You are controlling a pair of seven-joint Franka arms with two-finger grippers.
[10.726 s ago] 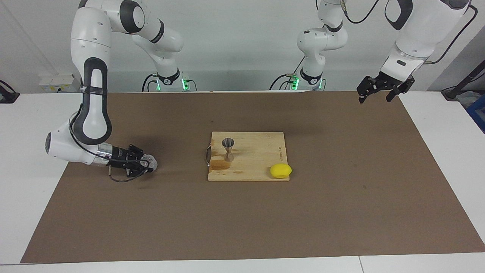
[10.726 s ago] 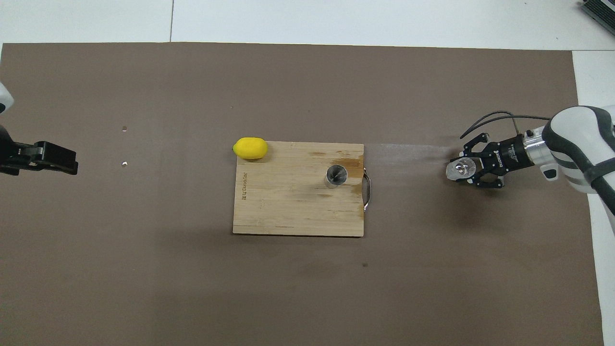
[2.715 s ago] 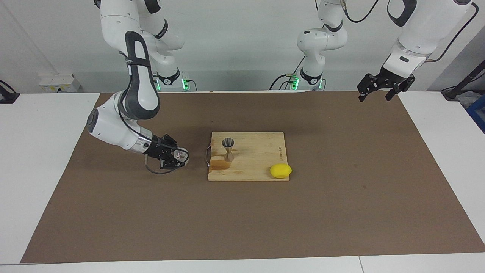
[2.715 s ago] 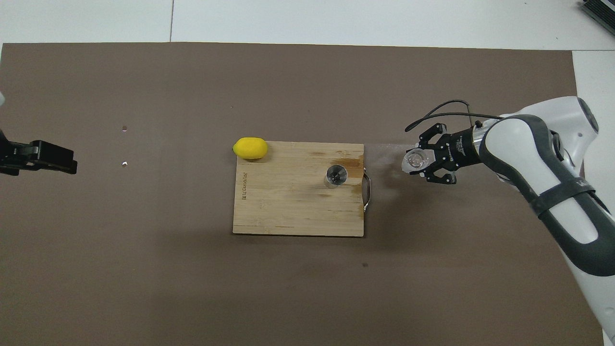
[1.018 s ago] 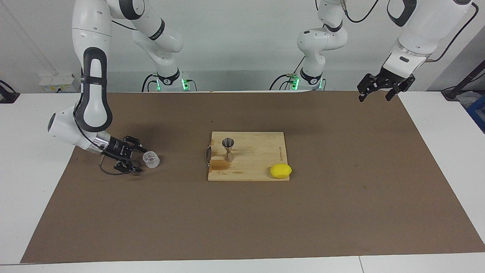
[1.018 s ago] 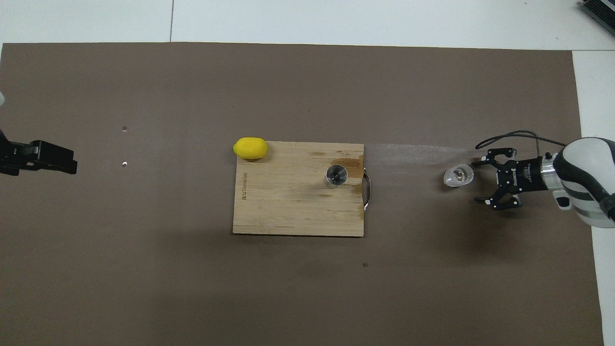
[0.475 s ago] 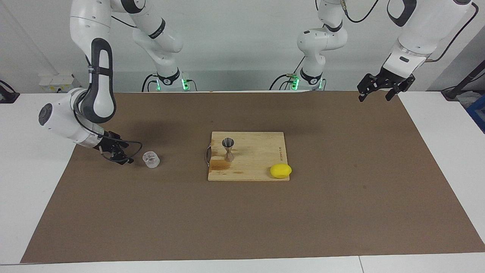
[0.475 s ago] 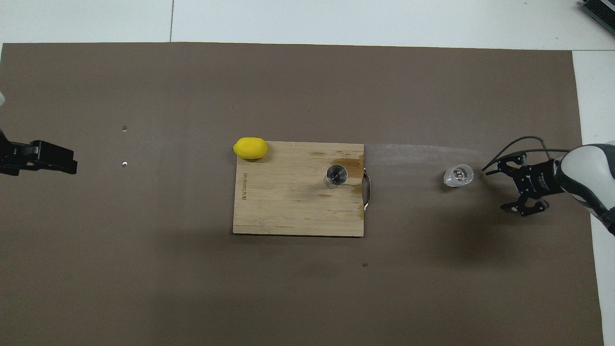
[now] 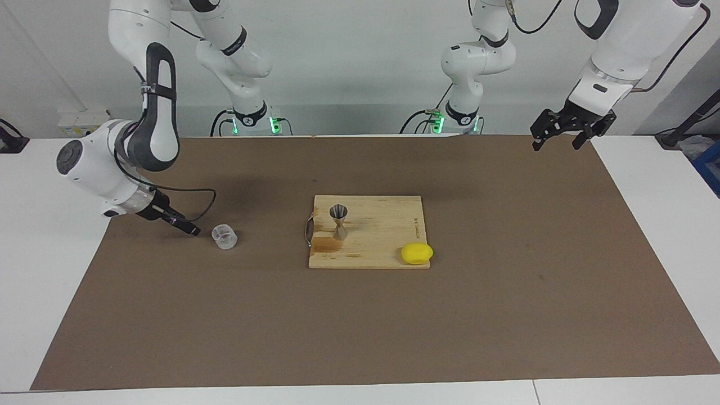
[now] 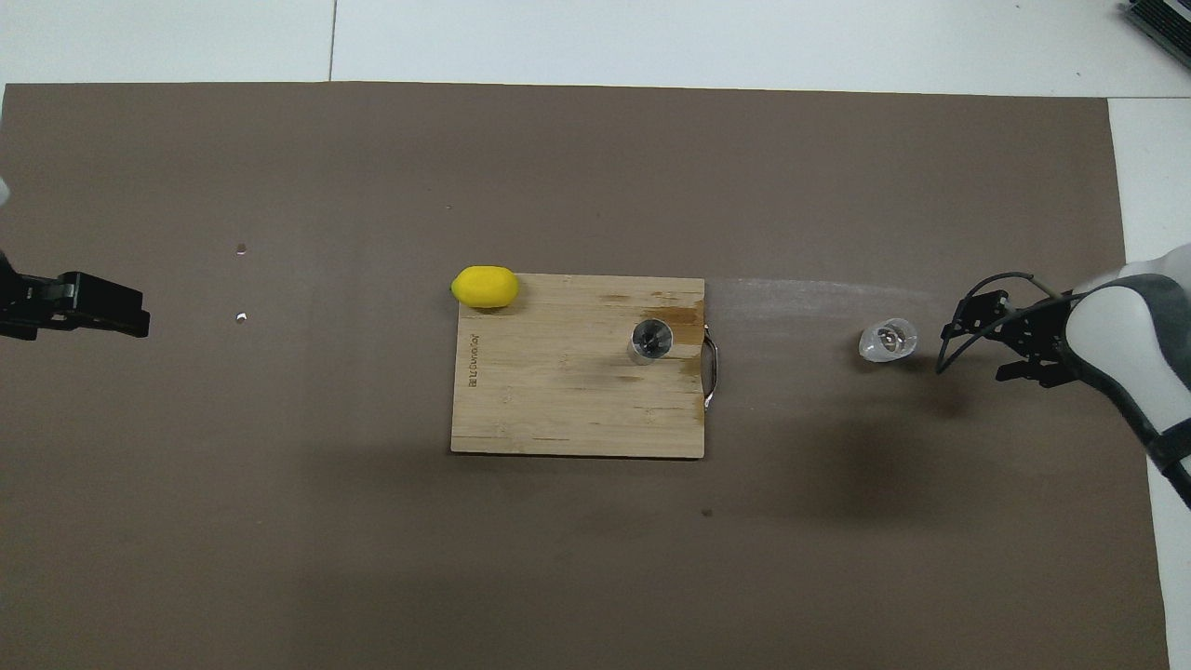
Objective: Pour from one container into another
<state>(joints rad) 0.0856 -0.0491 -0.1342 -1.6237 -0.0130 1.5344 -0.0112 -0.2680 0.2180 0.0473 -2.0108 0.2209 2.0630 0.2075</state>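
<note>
1. Upright on the brown mat (image 9: 360,315), the glass cup (image 9: 224,236) stood alone toward the right arm's end of the counter (image 9: 34,270), well apart from the cutting board (image 9: 382,225); in the overhead view the cup (image 10: 889,341) showed clear, thick walls.
2. Just beside it, but not touching, hung the right gripper (image 9: 188,228), low over the mat near its edge; its fingers were spread wide and held nothing, and in the overhead view the right gripper (image 10: 977,340) pointed toward the cup with a gap between them.
3. Farther along, the steel jigger (image 9: 338,221) stood upright on the wooden board, near the end that carries the metal handle (image 9: 307,230), which faced the cup; from overhead the jigger (image 10: 649,340) showed its open top cone.
4. A darker stain (image 10: 687,316) marked the board just beside the jigger, at the handle end.
5. On the board's other end, at the corner farther from the robots, lay a lemon (image 9: 417,253), partly overhanging the edge; the overhead view showed the lemon (image 10: 485,287) at that same corner.
6. Off at the left arm's end of the counter, the left gripper (image 9: 565,135) waited raised over the mat's edge, fingers wide apart and empty; the overhead view caught only part of the left gripper (image 10: 88,305).
</note>
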